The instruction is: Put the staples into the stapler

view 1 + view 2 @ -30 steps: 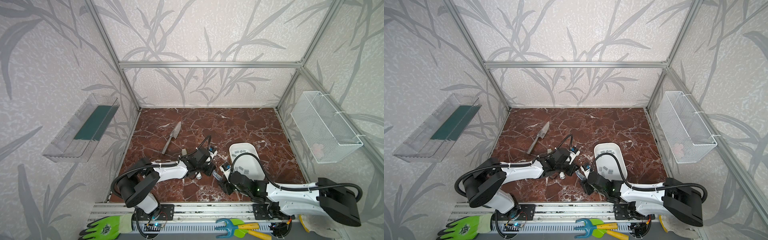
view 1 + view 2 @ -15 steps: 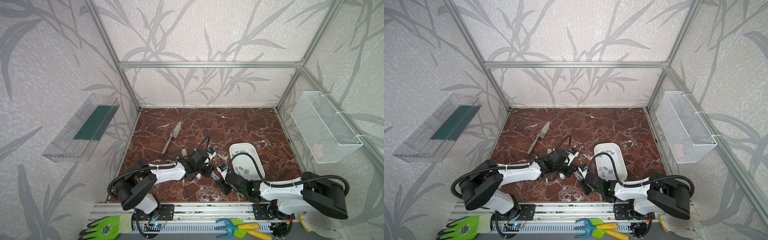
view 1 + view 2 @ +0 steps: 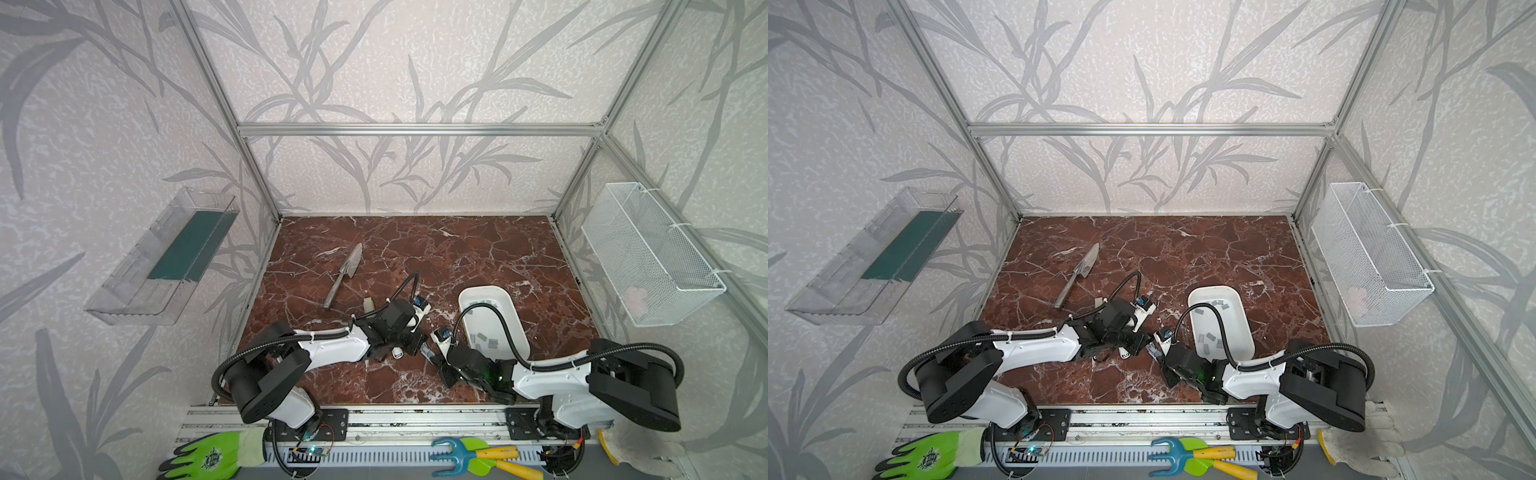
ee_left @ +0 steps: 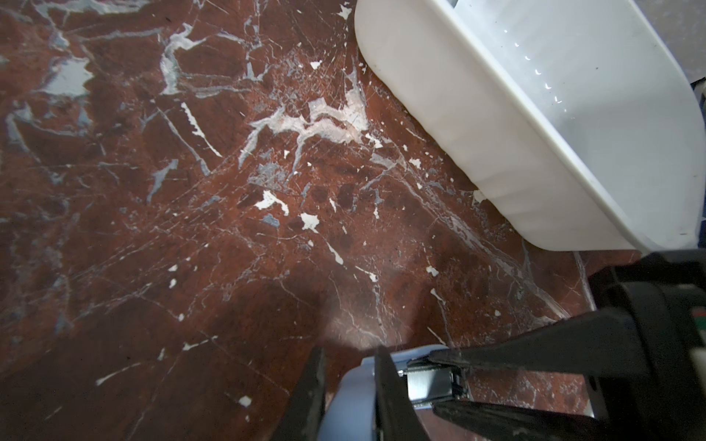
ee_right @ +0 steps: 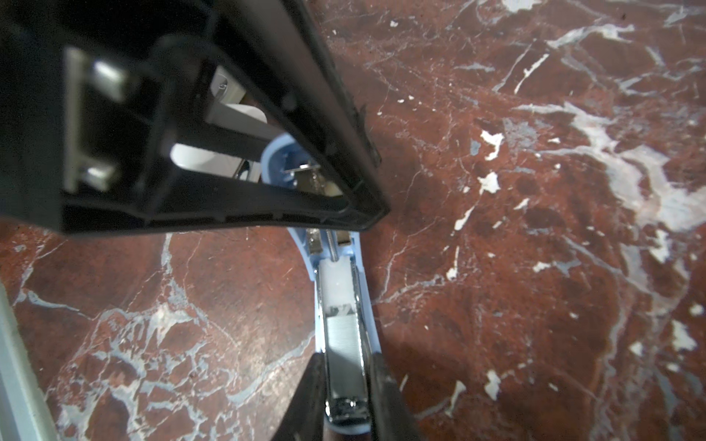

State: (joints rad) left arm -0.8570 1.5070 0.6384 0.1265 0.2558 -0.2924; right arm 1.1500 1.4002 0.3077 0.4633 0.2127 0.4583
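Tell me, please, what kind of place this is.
Probably a robot test cell, not a home: an aluminium frame holds wallpapered panels, and the left arm and the right arm stand on a rail by the marble-patterned tabletop.

My desk is red-brown marble veined in white. A metal trowel lies flat on its left half, a small pale object near the handle's end. A white tray sits to the right. Whether the blue stapler I hold touches the marble, I cannot tell.
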